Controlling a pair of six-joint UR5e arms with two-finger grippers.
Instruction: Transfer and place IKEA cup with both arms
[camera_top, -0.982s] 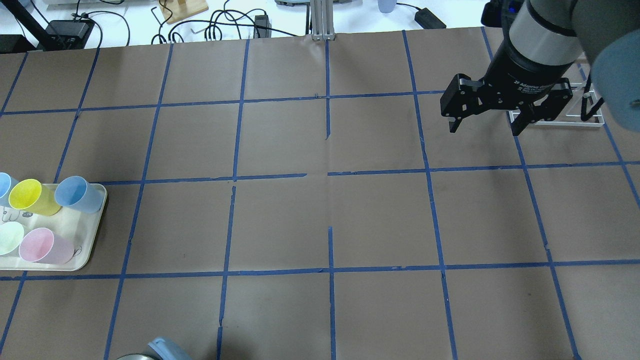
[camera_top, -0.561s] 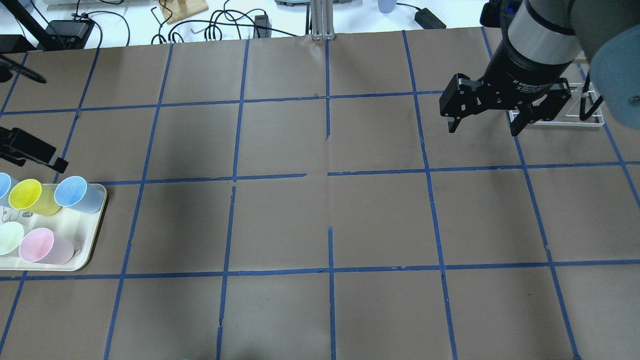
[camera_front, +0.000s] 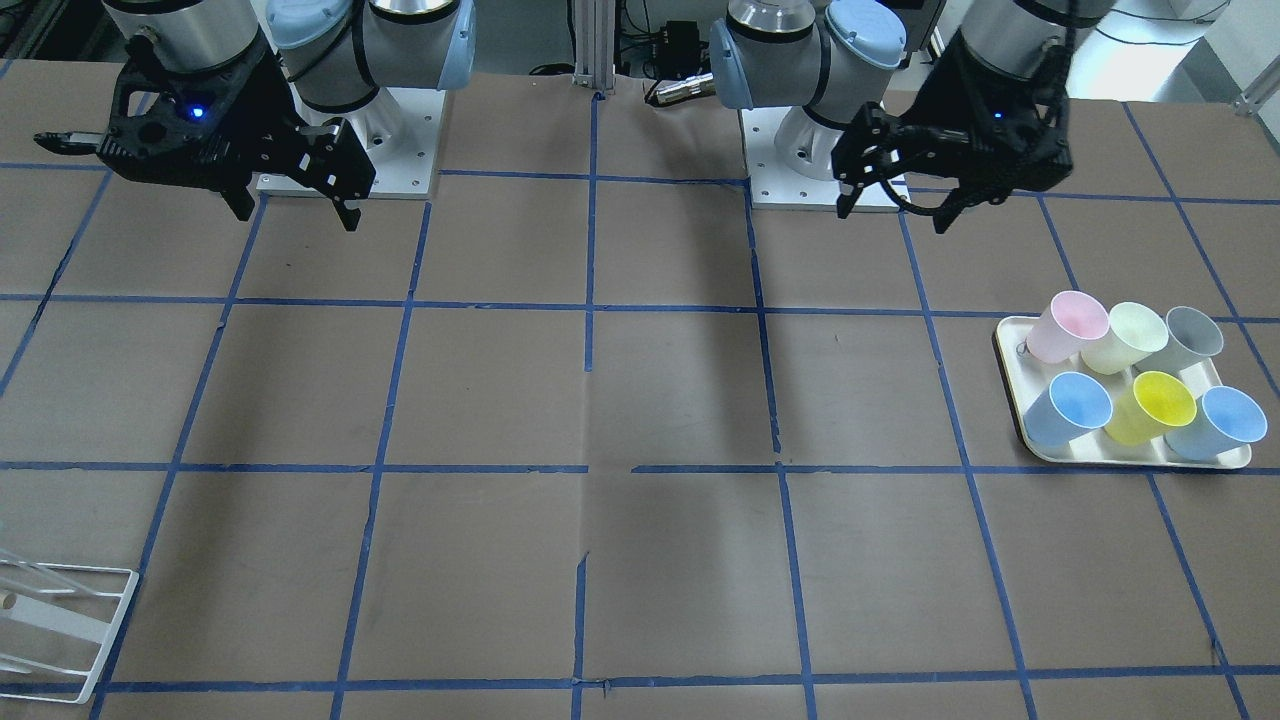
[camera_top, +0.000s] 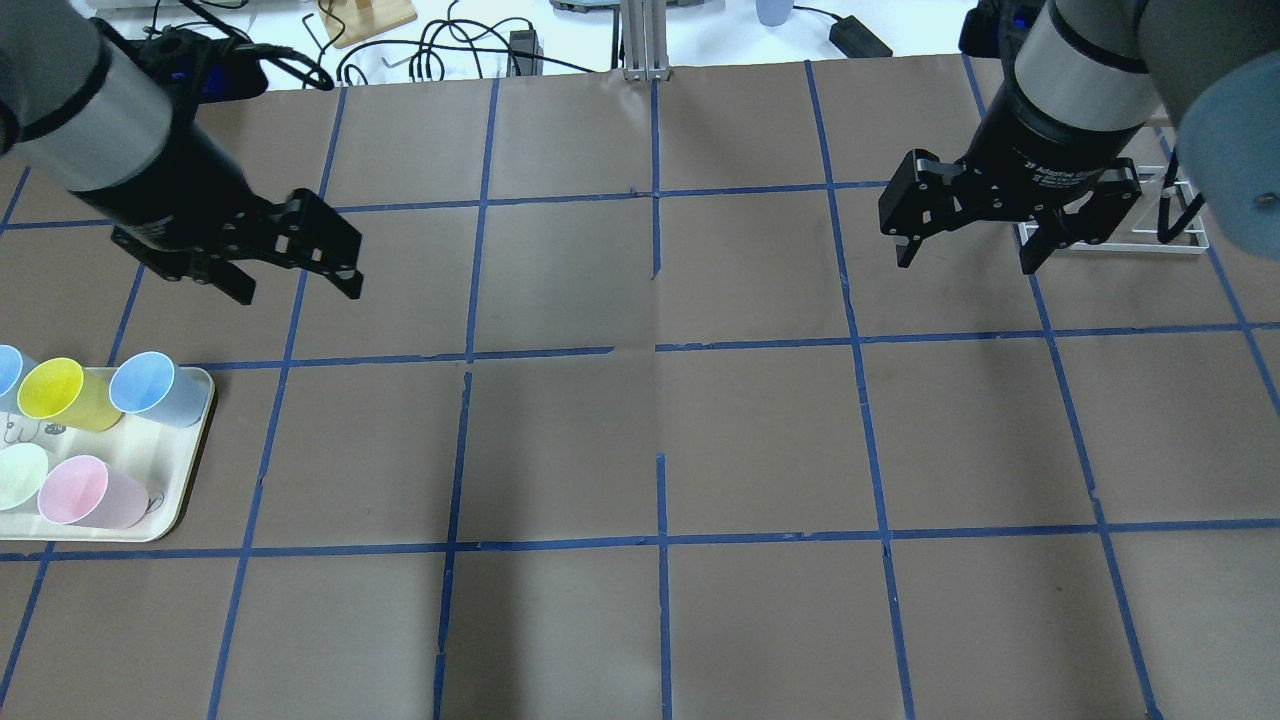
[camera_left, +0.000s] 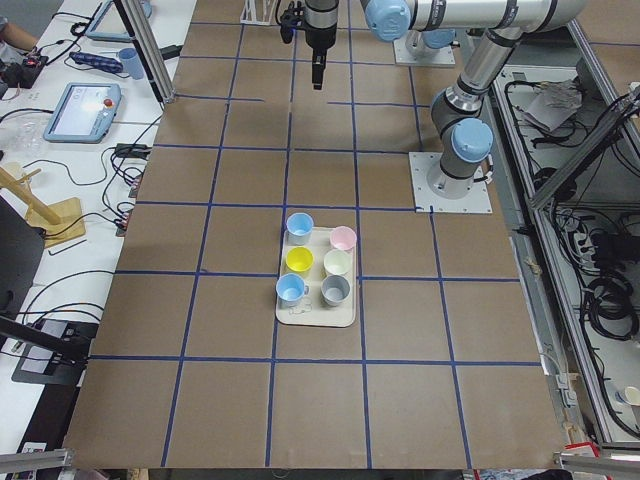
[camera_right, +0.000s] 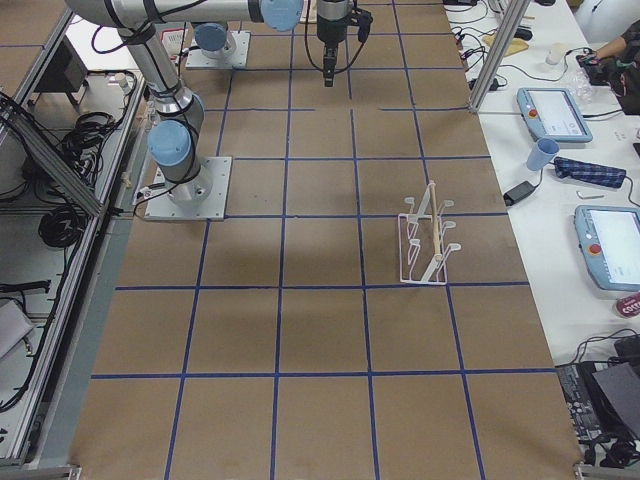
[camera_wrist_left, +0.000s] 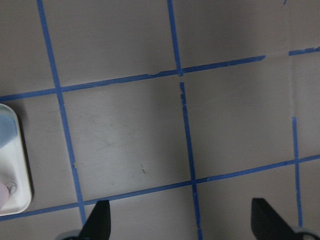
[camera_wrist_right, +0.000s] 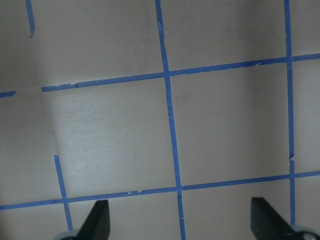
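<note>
The IKEA cup (camera_front: 1190, 335) is pale grey and stands upright at the back corner of a cream tray (camera_front: 1006, 362), beside a pale yellow-green cup (camera_front: 1128, 336). It also shows in the exterior left view (camera_left: 335, 290). The overhead view cuts it off at the left edge. My left gripper (camera_top: 298, 292) is open and empty, and hangs above the table, beyond the tray (camera_top: 160, 465) and to its right. It also shows in the front view (camera_front: 892, 215). My right gripper (camera_top: 967, 262) is open and empty at the far right, also in the front view (camera_front: 298, 217).
The tray also holds a pink cup (camera_front: 1068, 325), a yellow cup (camera_front: 1152, 405) and two light blue cups (camera_front: 1070, 408). A white wire rack (camera_top: 1150, 215) stands behind the right gripper. Blue tape lines grid the brown table. Cables and tools lie past the far edge.
My left arm has come in from the left edge and now hangs over the back-left squares, its gripper open. The right gripper has barely moved.
</note>
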